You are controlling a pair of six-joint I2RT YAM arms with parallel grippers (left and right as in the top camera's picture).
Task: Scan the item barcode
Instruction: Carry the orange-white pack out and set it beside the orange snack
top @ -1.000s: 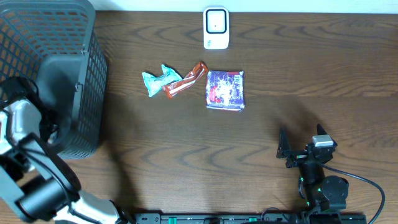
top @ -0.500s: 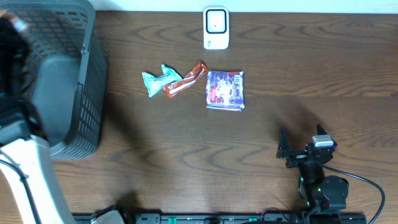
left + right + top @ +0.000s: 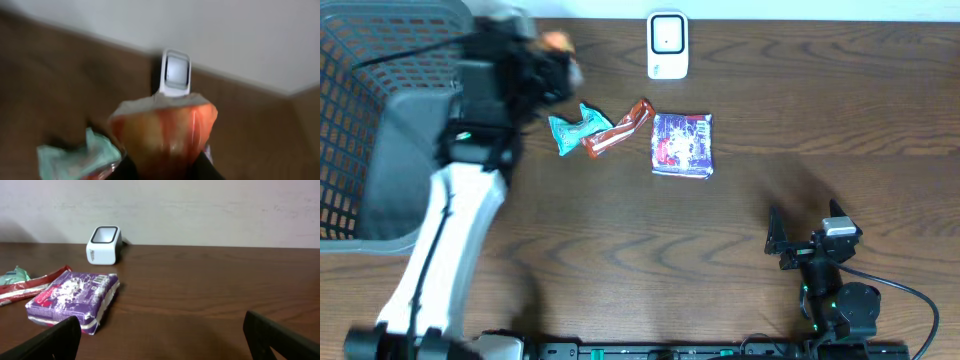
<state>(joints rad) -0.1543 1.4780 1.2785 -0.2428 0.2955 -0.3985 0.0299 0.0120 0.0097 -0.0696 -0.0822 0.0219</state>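
Left jaws gripping orange packet (image 3: 162, 132), scanner (image 3: 176, 72) sitting right of it at far edge; right jaws gaping, idling near-right.

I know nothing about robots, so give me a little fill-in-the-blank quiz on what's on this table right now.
The left gripper holds an ___ packet.
Between the teal packet and the purple packet lies a ___ wrapper.
The right gripper is ___ and holds nothing.
Missing words: orange; red; open.
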